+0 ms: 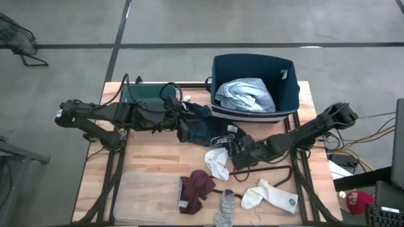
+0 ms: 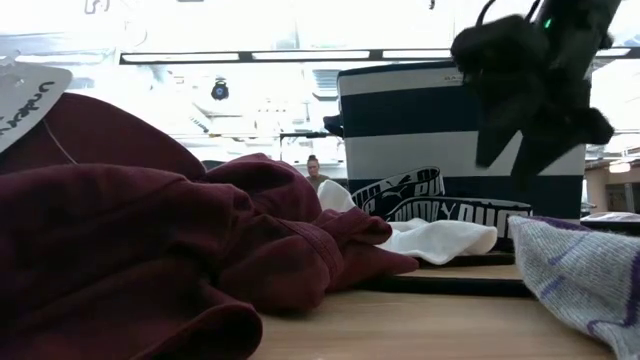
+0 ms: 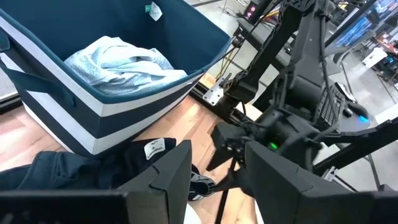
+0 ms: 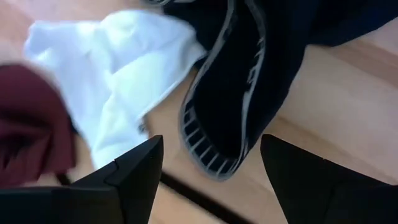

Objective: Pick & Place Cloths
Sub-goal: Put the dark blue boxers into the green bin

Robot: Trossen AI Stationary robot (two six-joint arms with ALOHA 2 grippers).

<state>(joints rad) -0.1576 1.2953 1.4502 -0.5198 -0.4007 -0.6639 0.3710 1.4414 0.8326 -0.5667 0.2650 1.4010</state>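
Wood table (image 1: pixel 158 157): carries the bin, the cloths, a tray and a hanger.
Bin (image 1: pixel 252 120): dark blue with a white stripe, at the table's far side, right of centre; in the left wrist view it fills the upper left (image 3: pixel 112 118).
Blue shirt (image 1: pixel 245 94): lies crumpled inside the bin, also seen from the left wrist (image 3: pixel 121 62).
Navy clothes (image 1: pixel 201 126): heaped on the table just in front of the bin's left corner; a dark piece with a lettered, striped band shows under the right wrist (image 4: pixel 249 81) and, in the low view, in front of the bin (image 2: pixel 440 200).
Left gripper (image 1: pixel 183 123): over the navy heap at its left edge, fingers (image 3: pixel 165 180) apart, nothing between them.
Right gripper (image 1: pixel 237 151): low over the table's middle, just right of the white sock, fingers (image 4: pixel 134 171) spread wide and holding nothing.
White sock (image 1: pixel 218 161): flat on the wood between the navy clothes and the maroon piece; under the right wrist it lies beside the dark band (image 4: pixel 118 81).
Second white sock (image 1: pixel 268 194): near the front edge, to the right.
Grey sock (image 1: pixel 225 211): at the front edge, between the maroon piece and the second white sock.
Maroon piece (image 1: pixel 197 188): bunched near the front, partly over the tray's right end; it fills the low view's left half (image 2: pixel 150 260).
Tray (image 1: pixel 142 192): clear plastic, front left.
Hanger (image 1: pixel 287 176): thin black wire, lying by the second white sock.
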